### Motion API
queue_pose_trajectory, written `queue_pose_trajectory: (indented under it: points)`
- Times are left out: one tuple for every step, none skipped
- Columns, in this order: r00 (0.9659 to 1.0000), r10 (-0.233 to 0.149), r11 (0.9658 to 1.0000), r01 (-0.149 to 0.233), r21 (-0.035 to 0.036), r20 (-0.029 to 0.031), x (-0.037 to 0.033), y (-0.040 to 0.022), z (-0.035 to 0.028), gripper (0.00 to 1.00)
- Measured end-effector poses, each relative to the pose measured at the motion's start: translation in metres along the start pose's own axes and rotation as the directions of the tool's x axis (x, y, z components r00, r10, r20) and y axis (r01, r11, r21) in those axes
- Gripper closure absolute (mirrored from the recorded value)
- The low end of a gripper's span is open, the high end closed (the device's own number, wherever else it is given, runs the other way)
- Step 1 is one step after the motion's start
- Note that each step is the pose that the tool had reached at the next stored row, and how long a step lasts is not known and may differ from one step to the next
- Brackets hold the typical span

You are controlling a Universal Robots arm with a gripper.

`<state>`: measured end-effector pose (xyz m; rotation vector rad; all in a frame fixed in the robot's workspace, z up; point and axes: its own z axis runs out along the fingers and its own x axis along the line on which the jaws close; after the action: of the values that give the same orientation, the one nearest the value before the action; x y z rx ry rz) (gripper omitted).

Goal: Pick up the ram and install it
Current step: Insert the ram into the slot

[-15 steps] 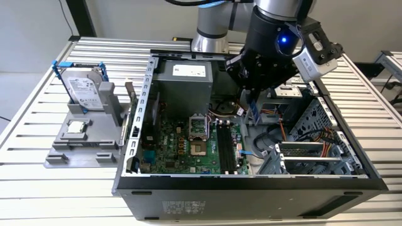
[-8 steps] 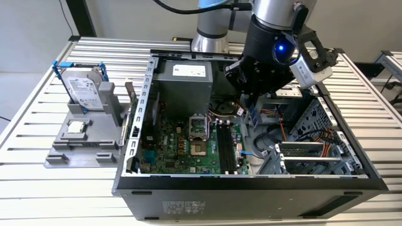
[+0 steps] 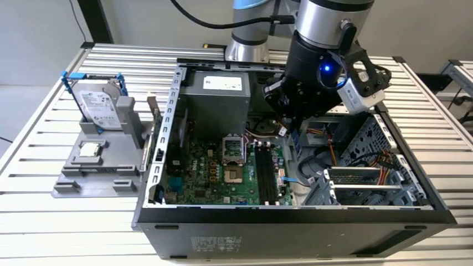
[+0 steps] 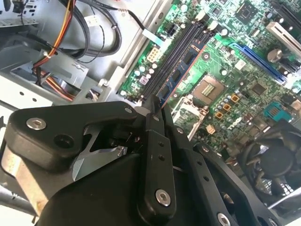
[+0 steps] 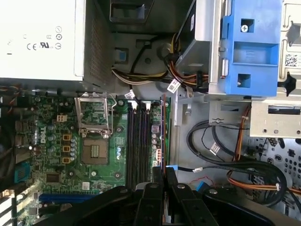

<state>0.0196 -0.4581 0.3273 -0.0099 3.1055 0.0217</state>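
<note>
My gripper (image 3: 284, 128) hangs inside the open computer case (image 3: 159, 166), above the far end of the motherboard's black memory slots (image 3: 266, 172). Its fingers are shut on the ram (image 5: 163, 132), which I see edge-on as a thin dark strip running out from between the fingertips (image 5: 155, 176). In the first wrist view the ram lies parallel to the slots (image 5: 138, 141), just off their side nearest the drive cage. In the second wrist view the gripper (image 4: 157, 106) holds the ram's thin edge (image 4: 183, 76) along the slots (image 4: 181, 52). The stick stands above the board, not seated.
A grey power supply (image 3: 218, 94) sits at the case's back, with the processor socket (image 3: 235, 160) beside the slots. The drive cage (image 3: 369, 166) and loose cables (image 5: 225, 155) crowd the exterior view's right. Outside the case, a grey fixture (image 3: 96, 166) holds a hard drive (image 3: 99, 108) and a square chip (image 3: 90, 148).
</note>
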Motion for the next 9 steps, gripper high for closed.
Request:
queue_pose_trajectory:
  points:
    - [1.0,0.0,1.0,0.0,-0.0001,0.0,0.0,0.0,0.0019,1.0]
    - [1.0,0.0,1.0,0.0,-0.0001,0.0,0.0001,0.0,0.0037,1.0]
    - [1.0,0.0,1.0,0.0,0.0,0.0,0.0001,-0.0001,0.0054,1.0]
    - [1.0,0.0,1.0,0.0,0.0001,0.0,0.0002,-0.0001,0.0073,1.0]
    - [1.0,0.002,1.0,-0.002,0.0001,0.0,0.0003,-0.0001,0.0091,1.0]
    - [1.0,0.006,1.0,-0.006,0.0002,0.0,0.0003,-0.0002,0.0109,1.0]
    - [0.9999,0.011,0.9999,-0.011,0.0003,0.0001,0.0004,-0.0001,0.0128,1.0]
    - [0.9998,0.022,0.9998,-0.022,0.0008,0.0003,0.0005,-0.0002,0.0147,1.0]
    - [0.9994,0.036,0.9994,-0.036,0.0014,0.0005,0.0006,-0.0002,0.0164,1.0]
